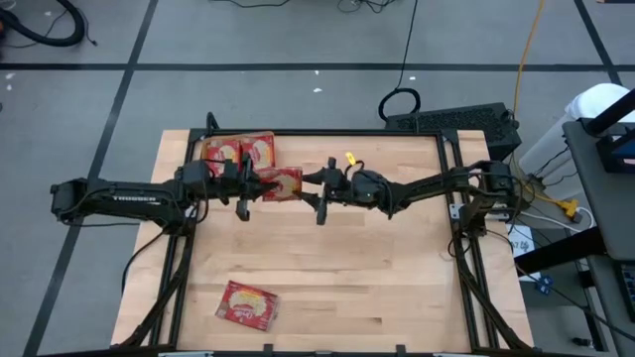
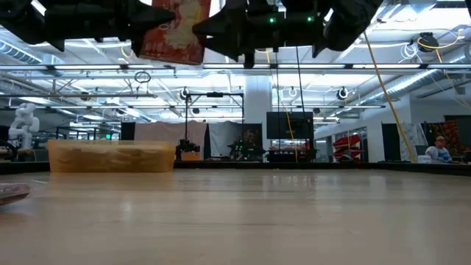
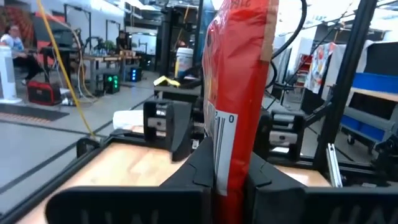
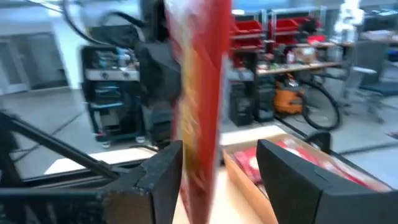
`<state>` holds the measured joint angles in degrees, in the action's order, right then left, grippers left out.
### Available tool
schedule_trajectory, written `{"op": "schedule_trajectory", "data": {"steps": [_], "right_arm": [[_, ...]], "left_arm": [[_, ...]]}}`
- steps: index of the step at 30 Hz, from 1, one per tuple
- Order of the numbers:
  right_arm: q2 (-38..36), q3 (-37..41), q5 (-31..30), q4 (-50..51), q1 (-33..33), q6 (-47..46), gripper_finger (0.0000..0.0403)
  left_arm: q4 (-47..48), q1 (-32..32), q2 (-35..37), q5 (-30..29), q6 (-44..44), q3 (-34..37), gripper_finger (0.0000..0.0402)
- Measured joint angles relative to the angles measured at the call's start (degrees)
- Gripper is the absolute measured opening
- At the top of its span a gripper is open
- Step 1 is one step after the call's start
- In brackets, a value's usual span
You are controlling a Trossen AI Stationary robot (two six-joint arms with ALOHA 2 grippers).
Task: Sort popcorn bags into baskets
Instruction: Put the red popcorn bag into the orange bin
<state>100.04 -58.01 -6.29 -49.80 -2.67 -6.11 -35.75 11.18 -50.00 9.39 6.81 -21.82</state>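
Clamping one red popcorn bag point(image 1: 281, 183) edge-on between its fingers, the left pincer point(image 1: 260, 184) holds the packet in the air above the back left part of the worktop point(image 1: 327, 268); in the left wrist view the bag point(image 3: 239, 87) stands upright, pinched at its lower edge. Facing it, the right pincer point(image 1: 312, 180) has its fingers spread wide on either side of the same bag point(image 4: 199, 106), one finger point(image 4: 165, 180) just beside the packet, the other standing clear of it. Beyond the pair, at the worktop's far left corner, the orange bin point(image 1: 207, 148) holds more red packets point(image 1: 241, 149). Well apart, near the front edge, another popcorn bag point(image 1: 247, 304) lies flat on the wood.
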Motion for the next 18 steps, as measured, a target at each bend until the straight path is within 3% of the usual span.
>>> {"op": "schedule_trajectory", "data": {"steps": [8,11,16,18], "right_arm": [[0.1,-1.3,5.3,0.3,-1.7,2.4,0.0181],[0.1,-1.5,6.8,-0.2,-1.9,2.7,0.0135],[0.1,-1.5,11.9,-2.0,-3.0,2.1,0.0019],[0.1,-1.5,12.6,-2.2,-3.3,0.4,0.0013]], "left_arm": [[-0.8,-0.1,-0.3,0.0,1.3,0.0,0.0022],[-0.8,-0.4,-0.4,0.0,1.2,0.0,0.0023],[-0.9,-0.6,-0.3,0.1,1.1,0.0,0.0025],[-0.9,-1.1,-0.4,-0.2,0.6,0.0,0.0034]]}}
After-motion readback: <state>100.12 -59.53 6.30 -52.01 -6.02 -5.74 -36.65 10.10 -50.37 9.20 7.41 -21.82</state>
